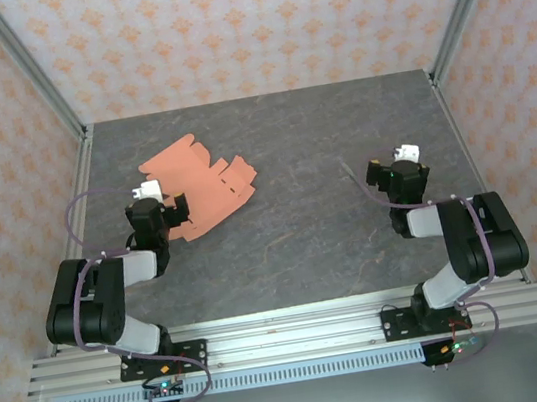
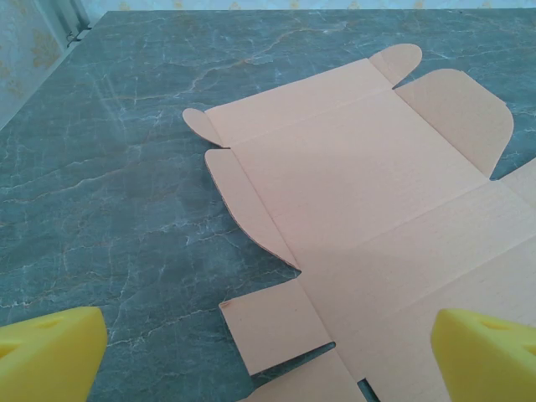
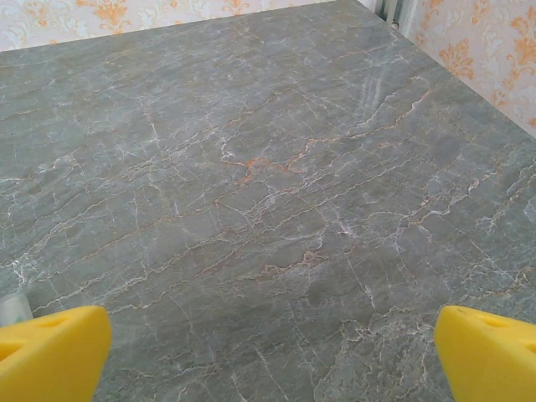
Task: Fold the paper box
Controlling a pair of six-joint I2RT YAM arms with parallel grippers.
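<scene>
The paper box (image 1: pixel 201 186) is a flat salmon-orange die-cut sheet with tabs and flaps, lying unfolded on the grey marbled table (image 1: pixel 303 226) at the back left. In the left wrist view the sheet (image 2: pixel 368 201) spreads across the right half, a small square flap nearest the fingers. My left gripper (image 1: pixel 163 205) hovers at the sheet's near left edge, open, its yellow fingertips (image 2: pixel 50 352) wide apart with nothing between them. My right gripper (image 1: pixel 395 167) stands open over bare table on the right, yellow fingertips (image 3: pixel 486 352) spread, far from the sheet.
Aluminium frame posts (image 1: pixel 75 159) and patterned walls (image 1: pixel 242 23) enclose the table on three sides. A rail (image 1: pixel 289 334) carrying both arm bases runs along the near edge. Bare tabletop lies between the arms.
</scene>
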